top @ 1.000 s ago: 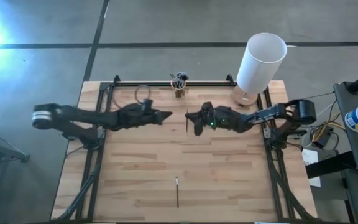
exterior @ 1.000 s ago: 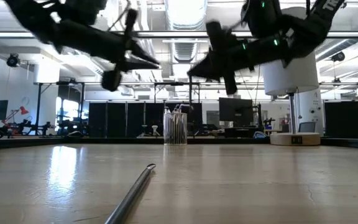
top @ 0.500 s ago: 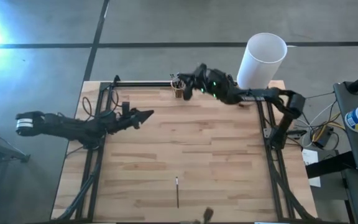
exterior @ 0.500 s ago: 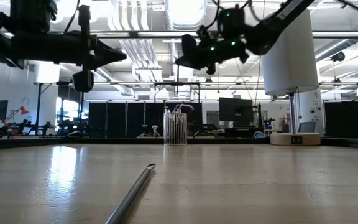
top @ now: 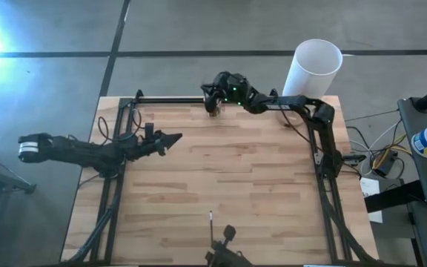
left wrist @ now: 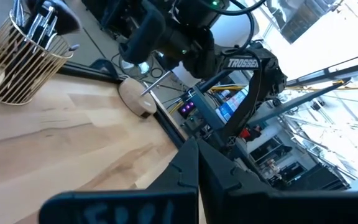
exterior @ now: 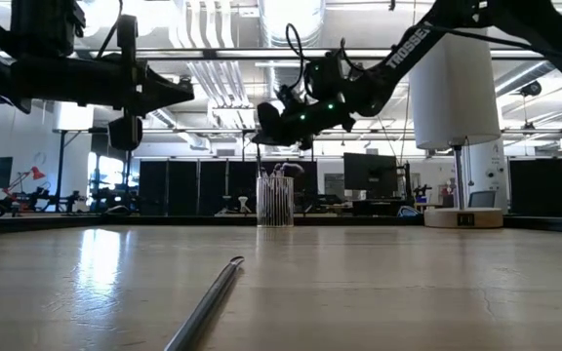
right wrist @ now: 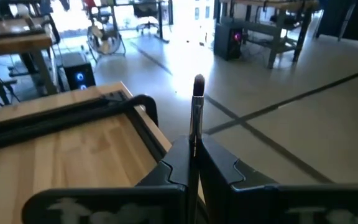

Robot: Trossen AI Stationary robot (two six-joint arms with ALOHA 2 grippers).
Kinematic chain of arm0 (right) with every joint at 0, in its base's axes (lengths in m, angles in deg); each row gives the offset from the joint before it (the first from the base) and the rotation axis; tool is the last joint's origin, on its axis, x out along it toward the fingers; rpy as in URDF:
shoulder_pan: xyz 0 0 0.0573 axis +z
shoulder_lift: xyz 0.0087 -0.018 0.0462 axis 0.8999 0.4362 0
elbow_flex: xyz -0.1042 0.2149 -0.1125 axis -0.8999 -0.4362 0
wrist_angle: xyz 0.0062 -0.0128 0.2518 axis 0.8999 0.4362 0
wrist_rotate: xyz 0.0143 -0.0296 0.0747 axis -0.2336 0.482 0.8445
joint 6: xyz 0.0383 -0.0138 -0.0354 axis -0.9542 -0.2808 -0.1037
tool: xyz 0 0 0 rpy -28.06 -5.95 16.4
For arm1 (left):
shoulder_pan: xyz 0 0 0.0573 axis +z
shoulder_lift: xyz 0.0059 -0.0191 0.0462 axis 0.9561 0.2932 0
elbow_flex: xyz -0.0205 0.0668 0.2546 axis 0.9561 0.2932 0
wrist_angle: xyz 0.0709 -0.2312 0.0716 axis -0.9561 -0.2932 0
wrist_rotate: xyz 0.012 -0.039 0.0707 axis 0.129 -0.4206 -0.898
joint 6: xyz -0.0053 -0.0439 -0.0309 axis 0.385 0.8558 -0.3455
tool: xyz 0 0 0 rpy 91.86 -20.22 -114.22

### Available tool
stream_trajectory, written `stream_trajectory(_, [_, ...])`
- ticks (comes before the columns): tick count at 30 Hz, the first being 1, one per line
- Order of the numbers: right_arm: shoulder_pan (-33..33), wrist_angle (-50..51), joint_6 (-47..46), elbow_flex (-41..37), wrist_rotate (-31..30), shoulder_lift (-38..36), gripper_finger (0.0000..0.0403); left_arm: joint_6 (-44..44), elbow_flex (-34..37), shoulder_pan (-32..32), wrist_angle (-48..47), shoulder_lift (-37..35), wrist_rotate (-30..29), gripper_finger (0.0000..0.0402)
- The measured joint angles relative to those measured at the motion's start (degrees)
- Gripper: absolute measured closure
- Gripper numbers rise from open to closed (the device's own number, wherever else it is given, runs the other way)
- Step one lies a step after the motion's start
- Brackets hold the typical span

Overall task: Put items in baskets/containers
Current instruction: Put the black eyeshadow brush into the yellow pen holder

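Observation:
A small gold wire cup [top: 213,108] with several dark brushes upright in it stands at the table's far edge; it also shows in the low view [exterior: 275,201] and the left wrist view [left wrist: 18,57]. My right gripper [top: 210,92] hangs just above the cup [exterior: 264,124], shut on a thin brush [right wrist: 197,102]. Another brush [top: 211,227] lies flat near the front edge [exterior: 208,304]. My left gripper [top: 178,137] is shut and empty, level above the table's left half [left wrist: 197,163]. My right gripper pinches the brush's handle [right wrist: 193,144] between its two fingers. The brush lies along the fingers and sticks out past their tips, its small dark head [right wrist: 198,84] forward. It is lifted clear of the table and the cup.
A tall white cylinder [top: 313,70] on a wooden base stands at the far right corner. A black rail [top: 170,99] runs along the far edge. A dark thing [top: 224,239] shows at the near edge. Bare wood lies across the table's middle.
My right gripper has swung from the table's middle to the far edge, carrying the brush to above the cup, and has rolled about its own axis. My left gripper has drawn back toward the table's left edge and then kept still.

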Motion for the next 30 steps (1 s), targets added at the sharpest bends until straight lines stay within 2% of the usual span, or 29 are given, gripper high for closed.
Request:
stream_trajectory(6, [0.0,0.9,0.2,-1.4,-0.2,-1.1,0.039,-0.3,0.0,0.0,-0.2,0.0,0.0,0.0401])
stream_trajectory(11, [0.0,5.6,-1.2,-1.8,-0.4,-1.0,0.0387,-0.4,0.0,0.0,-0.3,0.0,0.0,0.0401])
stream_trajectory(19, [0.4,9.6,-4.9,-1.9,-1.9,-1.8,0.0319,-0.4,-0.1,0.0,-1.5,0.0,-0.1,0.0401])
stream_trajectory(25, [0.4,16.9,-8.3,-1.9,-2.0,-4.9,0.0265,0.0,-0.1,0.0,-4.9,0.0,-0.2,0.0395])
stream_trajectory(28, [1.0,23.9,-8.3,-1.9,-1.9,-8.8,0.0258,0.4,-0.1,0.0,-8.4,0.0,-0.1,0.0393])
stream_trajectory(30, [1.8,30.0,-7.3,-1.9,-1.9,-12.3,0.0268,0.5,-0.2,0.0,-11.2,0.0,0.3,0.0393])
